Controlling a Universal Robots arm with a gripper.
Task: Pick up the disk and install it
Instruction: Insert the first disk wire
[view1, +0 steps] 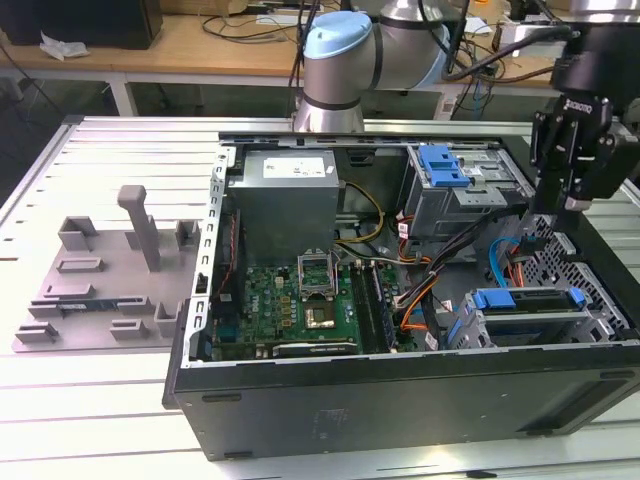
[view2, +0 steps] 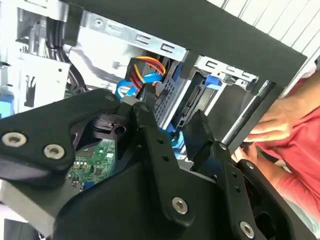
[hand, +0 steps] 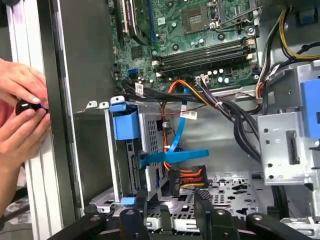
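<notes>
The disk (view1: 527, 302), silver with a blue frame, lies in the drive cage at the near right corner of the open computer case (view1: 400, 390). In the first wrist view the disk (hand: 131, 167) stands edge-on inside the cage under a blue tab (hand: 125, 122). My gripper (view1: 556, 212) hangs just above and behind that cage, apart from the disk. Its two black fingers are spread in both wrist views, gripper (hand: 170, 207) and gripper (view2: 175, 125), with nothing between them.
A person's hands (hand: 22, 110) hold a small black object at the case's outer edge; a hand and red sleeve (view2: 280, 130) show beside it. Blue and orange cables (hand: 175, 155) run beside the cage. Power-supply box (view1: 285, 200), motherboard (view1: 290, 305), upper bay (view1: 445, 170), grey fixture plate (view1: 100, 280).
</notes>
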